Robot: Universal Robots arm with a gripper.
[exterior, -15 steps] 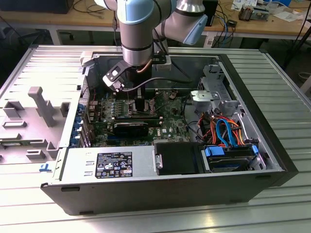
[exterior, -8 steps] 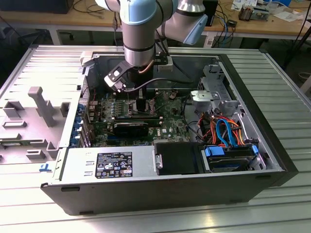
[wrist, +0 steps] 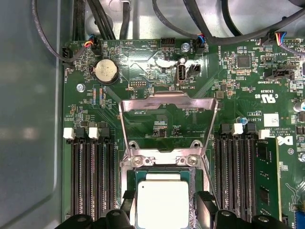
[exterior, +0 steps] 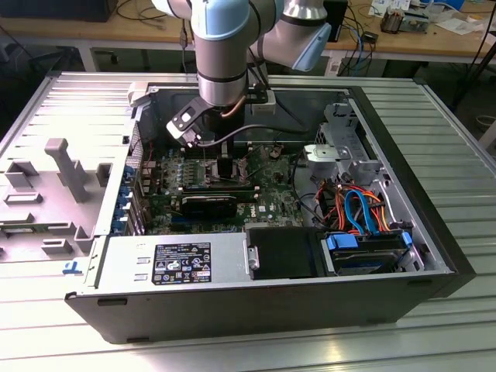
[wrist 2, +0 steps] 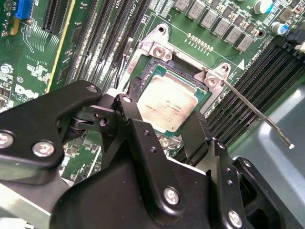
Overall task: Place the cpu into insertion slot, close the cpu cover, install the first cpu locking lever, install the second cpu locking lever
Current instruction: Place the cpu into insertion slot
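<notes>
Cpu (wrist 2: 172, 106), dull silver square, flat within dark metal-rimmed insertion slot (wrist 2: 161, 68)

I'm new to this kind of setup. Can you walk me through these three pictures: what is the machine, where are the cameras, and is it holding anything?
The exterior view comes from a camera off the machine. It shows a grey-and-blue robot arm reaching down into an open computer case, which lies on a ribbed metal table. The two wrist views come from cameras riding on the arm, looking at the green circuit board inside the case. There the black end effector straddles a square silver chip, which lies in its dark socket. Whether it grips the chip cannot be told. The socket's silver frame cover stands open, and a thin metal lever sticks out loose to one side.
</notes>
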